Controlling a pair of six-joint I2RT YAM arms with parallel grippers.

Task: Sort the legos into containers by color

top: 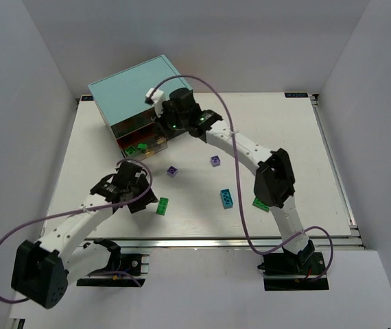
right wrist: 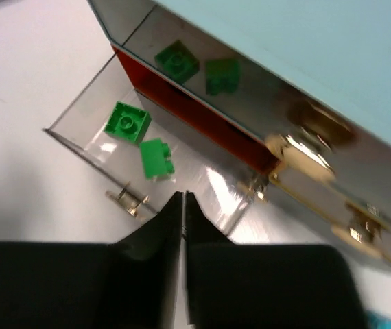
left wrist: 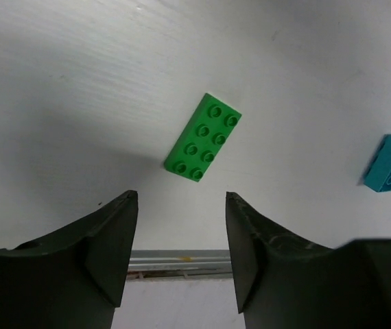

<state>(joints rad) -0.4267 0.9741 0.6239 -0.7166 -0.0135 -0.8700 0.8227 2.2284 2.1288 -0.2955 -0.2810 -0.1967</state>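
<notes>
While two green legos [right wrist: 127, 122] lie in open drawer [right wrist: 89, 113] of cabinet [top: 130, 86], upper left of top view, sorting barely begun: two green bricks [left wrist: 202, 137], two cyan bricks [top: 226, 198], two purple bricks [top: 173, 171] loose on table [top: 305, 157]. My left gripper [left wrist: 180, 199] spread, hovering over green brick, untouched: glossy, eight studs, diagonal, frame centre. My right gripper [right wrist: 183, 197] pressed together, empty, by drawer.

Four green legos [top: 162, 205]; two purple legos [top: 173, 171]; two cyan legos [top: 226, 198]; one cabinet [top: 134, 86].
</notes>
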